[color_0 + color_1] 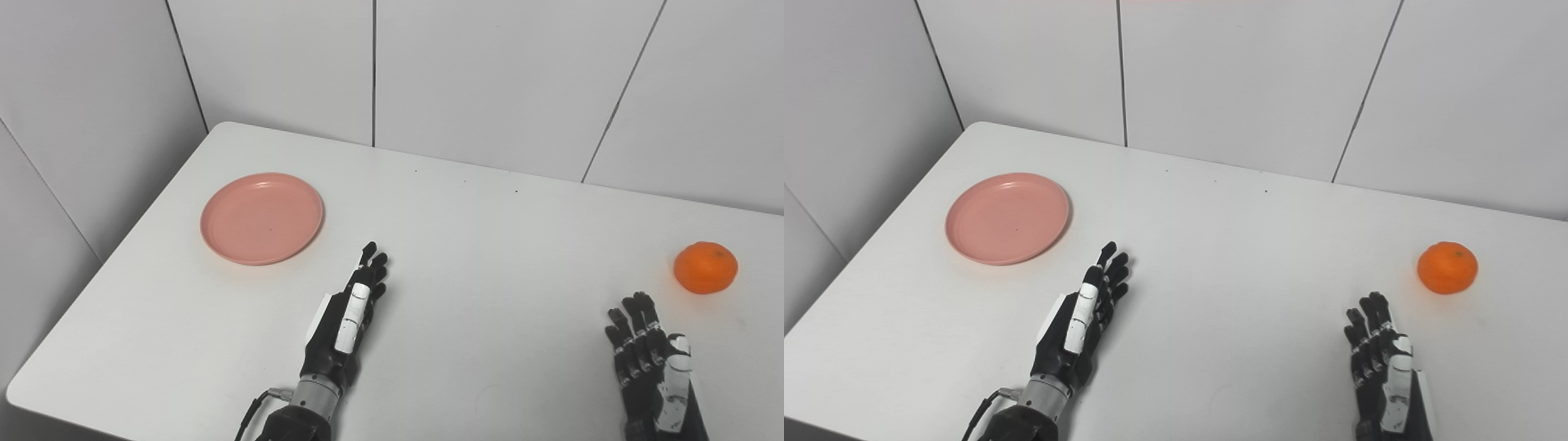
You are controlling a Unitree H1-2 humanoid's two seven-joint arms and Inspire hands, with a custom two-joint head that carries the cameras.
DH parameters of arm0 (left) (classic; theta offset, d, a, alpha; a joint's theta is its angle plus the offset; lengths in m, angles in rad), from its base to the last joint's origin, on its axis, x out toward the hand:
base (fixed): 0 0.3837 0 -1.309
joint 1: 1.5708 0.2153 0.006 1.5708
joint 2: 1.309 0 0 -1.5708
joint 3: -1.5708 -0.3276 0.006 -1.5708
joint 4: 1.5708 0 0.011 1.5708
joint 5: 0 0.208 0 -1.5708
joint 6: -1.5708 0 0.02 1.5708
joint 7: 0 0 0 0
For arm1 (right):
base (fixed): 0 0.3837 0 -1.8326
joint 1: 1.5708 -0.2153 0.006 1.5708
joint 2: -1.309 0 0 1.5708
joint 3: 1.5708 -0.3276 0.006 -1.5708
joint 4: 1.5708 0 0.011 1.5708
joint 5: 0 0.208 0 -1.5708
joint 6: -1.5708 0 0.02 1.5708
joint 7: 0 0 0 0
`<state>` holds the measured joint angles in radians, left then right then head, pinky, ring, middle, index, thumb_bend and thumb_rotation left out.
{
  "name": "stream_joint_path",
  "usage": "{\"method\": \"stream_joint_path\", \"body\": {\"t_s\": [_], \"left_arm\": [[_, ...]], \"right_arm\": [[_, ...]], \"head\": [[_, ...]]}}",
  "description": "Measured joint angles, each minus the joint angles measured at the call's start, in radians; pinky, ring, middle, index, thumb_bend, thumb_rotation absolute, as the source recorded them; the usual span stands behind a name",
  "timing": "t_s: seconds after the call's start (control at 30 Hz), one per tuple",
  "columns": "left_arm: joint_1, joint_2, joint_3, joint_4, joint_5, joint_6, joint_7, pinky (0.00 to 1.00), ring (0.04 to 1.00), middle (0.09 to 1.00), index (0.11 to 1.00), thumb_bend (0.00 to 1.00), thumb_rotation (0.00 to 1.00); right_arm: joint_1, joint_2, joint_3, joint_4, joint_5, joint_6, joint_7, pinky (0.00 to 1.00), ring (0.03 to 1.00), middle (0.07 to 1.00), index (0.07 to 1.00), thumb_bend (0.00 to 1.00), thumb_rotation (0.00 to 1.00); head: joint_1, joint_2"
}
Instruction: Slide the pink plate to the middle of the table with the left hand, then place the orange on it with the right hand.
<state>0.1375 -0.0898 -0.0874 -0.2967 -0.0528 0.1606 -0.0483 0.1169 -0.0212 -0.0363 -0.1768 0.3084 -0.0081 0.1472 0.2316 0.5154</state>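
Observation:
A round pink plate lies flat on the left part of the white table, with nothing on it. An orange sits on the table near the right edge. My left hand is over the near middle of the table, fingers stretched out and pointing away, open and holding nothing; it is to the right of the plate and nearer to me, apart from it. Low at the right, my right hand is open too, fingers extended, a short way in front of and left of the orange without touching it.
Grey panelled walls stand close behind the table and along its left side. The table's left edge and far left corner are close to the plate's side.

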Motion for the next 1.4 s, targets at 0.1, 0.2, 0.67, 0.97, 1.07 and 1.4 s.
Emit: {"method": "stream_joint_path", "body": {"t_s": [0.1, 0.2, 0.67, 0.97, 1.07, 1.4], "left_arm": [[-0.001, 0.001, -0.001, 0.005, 0.018, -0.007, -0.001, 1.00, 0.981, 0.976, 1.000, 0.80, 0.97], [-0.004, 0.001, -0.001, 0.021, 0.033, -0.031, -0.002, 1.00, 0.968, 0.969, 1.000, 0.81, 0.97], [-0.035, 0.021, 0.048, -0.057, -0.025, -0.097, -0.020, 0.95, 0.924, 0.930, 0.961, 0.91, 0.91], [-0.269, 0.187, 0.104, -0.141, -0.141, -0.012, -0.077, 0.88, 0.901, 0.912, 0.898, 0.93, 0.89], [-0.308, 0.227, 0.116, -0.130, -0.174, -0.012, -0.103, 0.83, 0.887, 0.894, 0.883, 0.95, 0.85], [-0.523, 0.342, 0.196, -0.106, -0.257, 0.053, -0.121, 0.84, 0.890, 0.874, 0.877, 0.91, 0.81]], "right_arm": [[-0.003, 0.000, 0.000, 0.006, 0.003, -0.002, 0.003, 1.00, 0.960, 0.975, 0.967, 0.78, 1.00], [-0.012, 0.000, -0.001, 0.015, 0.005, -0.002, 0.007, 1.00, 0.976, 0.989, 0.983, 0.77, 1.00], [-0.013, -0.001, -0.009, 0.028, 0.006, -0.008, 0.017, 1.00, 0.998, 1.000, 1.000, 0.74, 1.00], [-0.016, 0.000, -0.016, 0.049, 0.008, -0.028, 0.020, 1.00, 0.961, 0.966, 0.958, 0.78, 1.00], [-0.017, 0.001, -0.014, 0.049, 0.005, -0.030, 0.020, 1.00, 0.964, 0.969, 0.957, 0.79, 1.00], [-0.019, 0.008, -0.009, 0.050, -0.006, -0.032, 0.018, 1.00, 0.966, 0.967, 0.955, 0.79, 1.00]], "head": [[0.024, -0.020], [0.041, -0.035], [0.028, -0.086], [-0.015, -0.089], [-0.031, -0.087], [-0.041, -0.095]]}}
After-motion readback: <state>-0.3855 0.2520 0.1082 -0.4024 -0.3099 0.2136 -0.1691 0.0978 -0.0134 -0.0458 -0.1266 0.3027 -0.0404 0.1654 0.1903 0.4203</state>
